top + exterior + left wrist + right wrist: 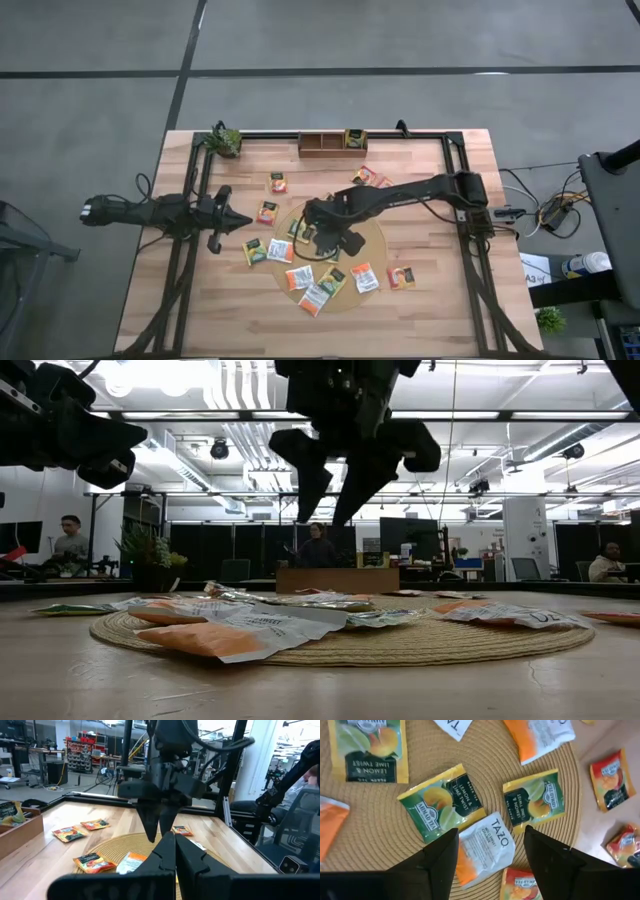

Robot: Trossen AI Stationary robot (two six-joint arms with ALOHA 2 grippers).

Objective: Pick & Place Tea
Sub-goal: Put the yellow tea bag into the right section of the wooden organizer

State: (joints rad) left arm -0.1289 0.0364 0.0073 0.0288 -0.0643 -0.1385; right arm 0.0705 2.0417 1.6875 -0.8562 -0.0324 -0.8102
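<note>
tray (322, 144): one green sachet (355, 139) inside | right gripper (322, 236) fingers wide, empty | left gripper (243, 222) fingers closed

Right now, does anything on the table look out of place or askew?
Nothing looks damaged. The small flat tea sachets lie scattered at odd angles, some overlapping on the round woven tan mat, others off it on the wooden table. One green sachet already sits in the brown wooden tray.
</note>
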